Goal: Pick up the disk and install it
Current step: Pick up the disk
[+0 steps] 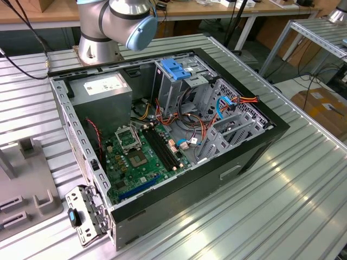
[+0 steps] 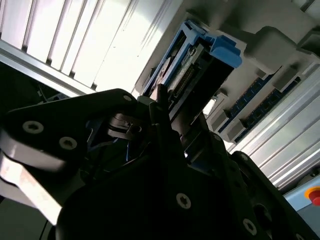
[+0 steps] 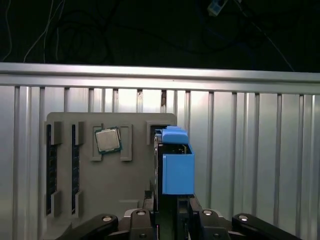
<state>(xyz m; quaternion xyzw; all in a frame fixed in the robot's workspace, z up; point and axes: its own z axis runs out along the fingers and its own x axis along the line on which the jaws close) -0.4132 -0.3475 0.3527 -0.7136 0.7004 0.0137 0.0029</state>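
Gripper (image 3: pixel 173 214): seems clamped on the disk (image 3: pixel 177 172), pinching its flat sides.
Disk position: edge-on between the jaws, at the grey parts tray (image 3: pixel 135 192), near the processor chip (image 3: pixel 108 139).
Risk: a shallow hold could let it tilt, and its blue rails could snag the tray slot.

Bright glare, deep black shadows
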